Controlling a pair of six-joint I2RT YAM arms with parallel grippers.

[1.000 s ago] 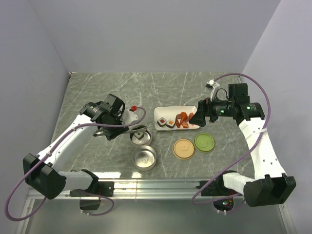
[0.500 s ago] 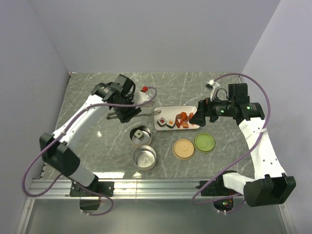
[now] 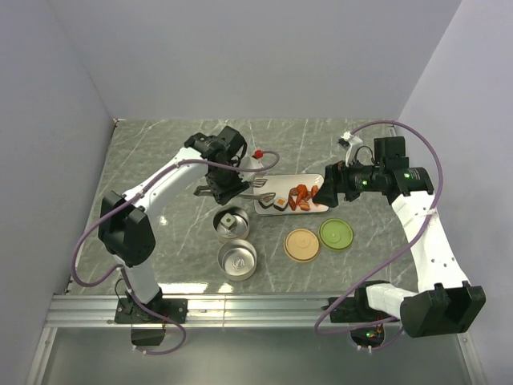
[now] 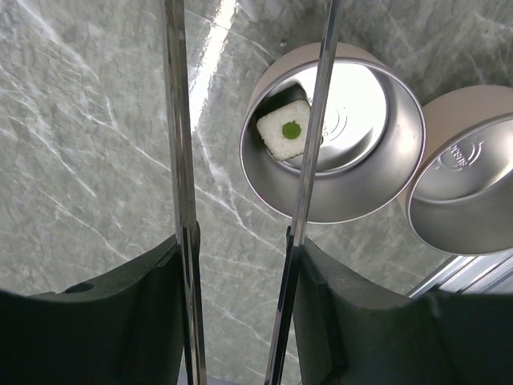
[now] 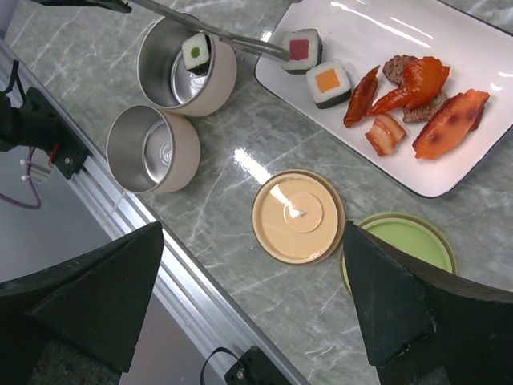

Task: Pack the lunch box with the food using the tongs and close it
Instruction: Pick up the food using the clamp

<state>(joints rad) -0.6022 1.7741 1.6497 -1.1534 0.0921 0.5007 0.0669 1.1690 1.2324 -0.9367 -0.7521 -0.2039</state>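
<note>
My left gripper (image 3: 228, 180) is shut on the tongs (image 3: 255, 186), its fingers (image 4: 160, 305) pressing on the outside of the two silver arms (image 4: 308, 152), which still stand apart. The tong tips (image 5: 260, 50) reach a red-topped sushi block (image 5: 300, 46) at the left end of the white plate (image 3: 314, 209). Beside it lie an orange-topped block (image 5: 329, 83) and several orange-red chunks (image 5: 417, 92). The lunch box is two round steel tins. The far tin (image 3: 224, 232) holds a green-topped block (image 4: 284, 132). The near tin (image 3: 238, 261) is bare inside. My right gripper (image 3: 327, 193) hangs open above the plate's right end.
A tan lid (image 3: 303, 245) and a green lid (image 3: 337, 234) lie flat in front of the plate. The aluminium rail (image 3: 264, 303) runs along the table's near edge, just in front of the near tin. Grey walls close the table at the back and both sides.
My left arm has swung from left of the tins up and to the right, carrying the tongs to the plate's left end. The right arm has not moved.
</note>
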